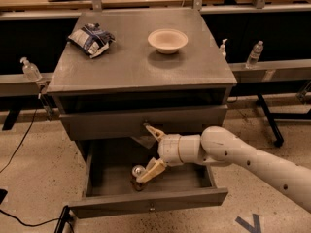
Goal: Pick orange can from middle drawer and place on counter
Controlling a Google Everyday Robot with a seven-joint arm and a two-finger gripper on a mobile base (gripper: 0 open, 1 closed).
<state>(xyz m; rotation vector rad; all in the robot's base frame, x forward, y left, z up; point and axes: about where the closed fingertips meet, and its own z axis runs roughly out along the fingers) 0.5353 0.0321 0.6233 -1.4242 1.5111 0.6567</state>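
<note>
The orange can stands upright in the open middle drawer, near its front centre, silver lid up. My gripper reaches into the drawer from the right, with the white arm behind it. Its fingers are open: the upper one points at the closed drawer front above, and the lower one lies against the can's right side. The can is not enclosed. The counter is the grey cabinet top above.
On the counter lie a crumpled chip bag at the back left and a white bowl at the back right. Clear bottles stand on side benches. A taller closed drawer sits above the open one.
</note>
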